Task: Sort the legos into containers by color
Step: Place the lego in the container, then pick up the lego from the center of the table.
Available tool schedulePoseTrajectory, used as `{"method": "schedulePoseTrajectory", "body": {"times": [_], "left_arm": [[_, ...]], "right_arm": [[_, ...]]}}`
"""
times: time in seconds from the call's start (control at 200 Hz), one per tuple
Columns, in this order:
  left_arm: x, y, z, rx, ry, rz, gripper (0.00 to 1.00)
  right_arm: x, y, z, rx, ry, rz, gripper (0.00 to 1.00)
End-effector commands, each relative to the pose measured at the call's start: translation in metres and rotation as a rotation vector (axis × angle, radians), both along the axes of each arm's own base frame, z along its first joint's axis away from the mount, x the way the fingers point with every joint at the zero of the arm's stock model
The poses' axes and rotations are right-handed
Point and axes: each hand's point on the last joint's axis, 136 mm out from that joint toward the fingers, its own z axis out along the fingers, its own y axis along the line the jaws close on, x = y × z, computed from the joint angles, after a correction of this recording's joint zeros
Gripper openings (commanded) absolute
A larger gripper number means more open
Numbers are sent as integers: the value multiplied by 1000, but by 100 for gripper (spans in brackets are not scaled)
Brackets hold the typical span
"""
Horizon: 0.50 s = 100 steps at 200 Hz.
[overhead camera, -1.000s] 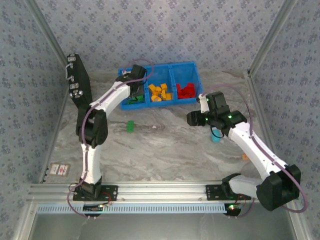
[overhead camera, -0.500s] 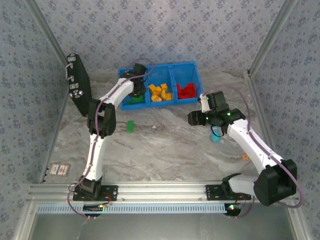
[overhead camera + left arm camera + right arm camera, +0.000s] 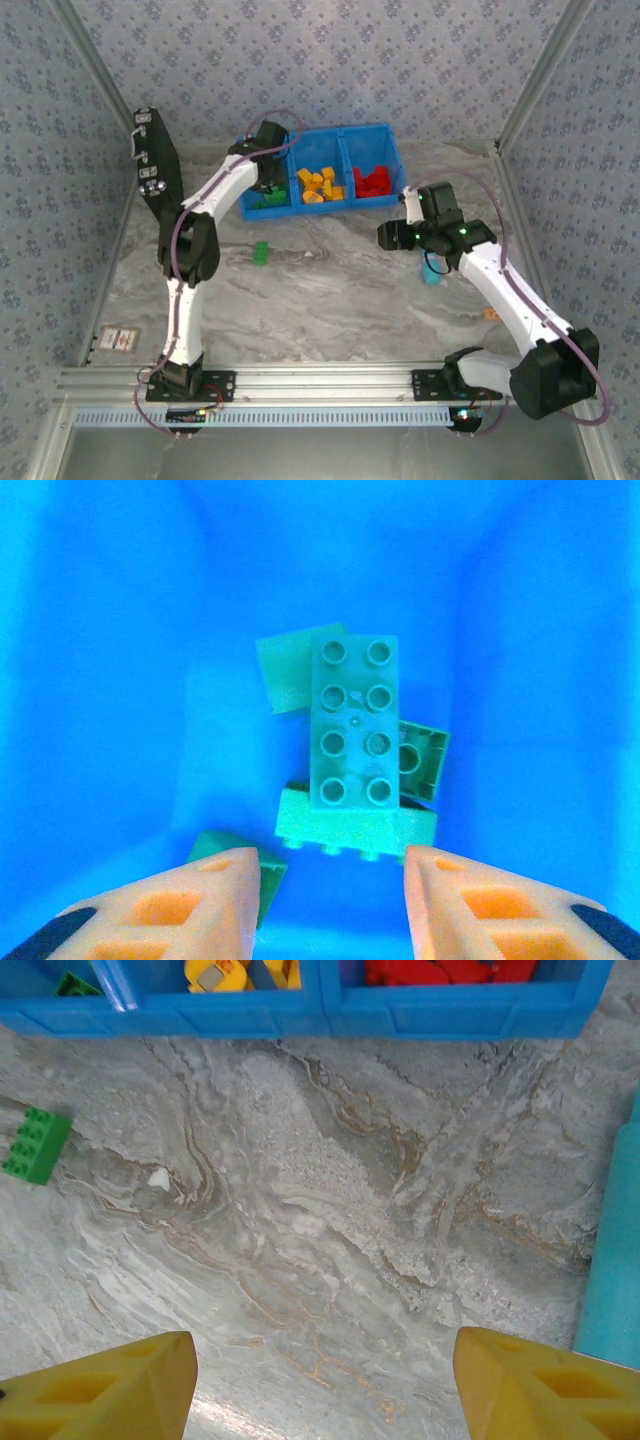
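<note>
My left gripper [image 3: 330,865] hangs open inside the left compartment of the blue bin [image 3: 340,133]. Nothing is between its orange fingers. Just beyond them lies a pile of green legos, topped by a long green brick [image 3: 352,725]. From above, the left gripper [image 3: 266,180] is over that compartment. Orange-yellow legos [image 3: 320,185] fill the middle compartment and red legos [image 3: 373,181] the right one. A loose green brick [image 3: 261,253] lies on the table in front of the bin. My right gripper [image 3: 388,235] [image 3: 325,1355] is open over bare marble, right of that brick [image 3: 35,1145].
A teal stick [image 3: 431,272] [image 3: 612,1260] lies close by the right gripper's right side. A small orange brick [image 3: 490,313] sits near the right arm's forearm. A black case [image 3: 157,170] leans at the left wall. Metal frame posts border the table.
The left arm's wrist has barely moved, still over the left compartment. The right gripper has barely shifted.
</note>
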Motion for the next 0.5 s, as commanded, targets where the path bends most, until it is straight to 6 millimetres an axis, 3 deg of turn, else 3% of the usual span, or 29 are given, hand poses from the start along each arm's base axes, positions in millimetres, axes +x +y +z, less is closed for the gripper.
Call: {"method": "schedulePoseTrajectory", "body": {"times": [0.0,0.13,0.195,0.46,0.495], "left_arm": [[-17,3,57,15,-107,-24,42],[-49,4,80,43,-150,-45,43],[-68,4,82,71,-161,-62,43],[-148,25,40,163,-78,-116,44],[-152,26,37,159,-94,-123,45]], "right_arm": [[-9,1,5,21,-26,13,71],[-16,0,0,22,-19,20,71],[-20,1,0,28,-20,26,71],[-26,4,5,30,-34,44,71],[-27,4,5,28,-33,42,71]]}}
